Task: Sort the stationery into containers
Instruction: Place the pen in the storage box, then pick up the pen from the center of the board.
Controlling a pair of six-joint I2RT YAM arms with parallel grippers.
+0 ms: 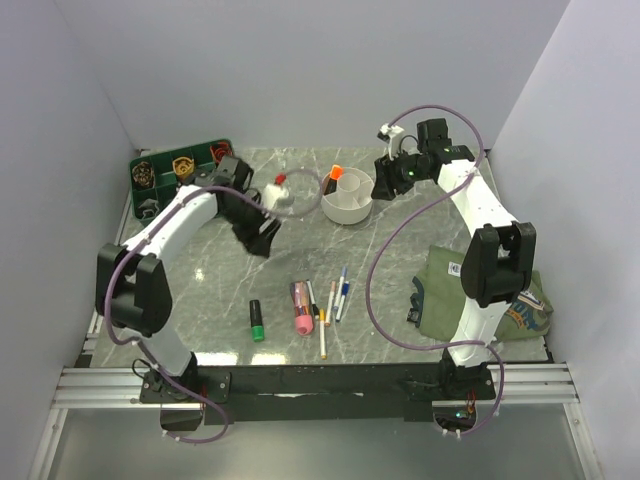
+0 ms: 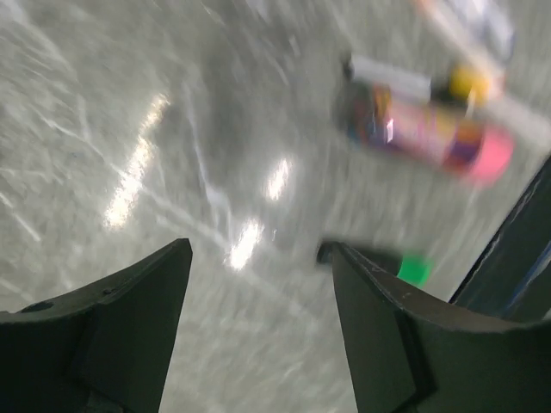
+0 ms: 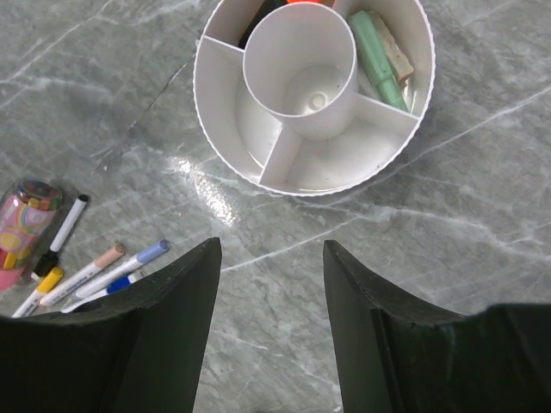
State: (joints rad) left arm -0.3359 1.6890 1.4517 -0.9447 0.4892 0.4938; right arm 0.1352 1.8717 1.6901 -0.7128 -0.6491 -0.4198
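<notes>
Blurred green-capped marker (image 2: 422, 129) past spread, empty left tool (image 2: 261, 249), right tool (image 3: 271, 249) likewise spread, grey marbled tabletop (image 1: 210, 300), white walls (image 1: 300, 70)

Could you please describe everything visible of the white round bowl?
The white round bowl looks like smooth plastic. Inner walls split it into compartments around a central cup, which is empty. It stands upright on the grey marble table, ahead of the open right gripper, which does not touch it. One compartment holds a pale green marker and a tan one, another an orange-capped marker; two others are empty.
</notes>
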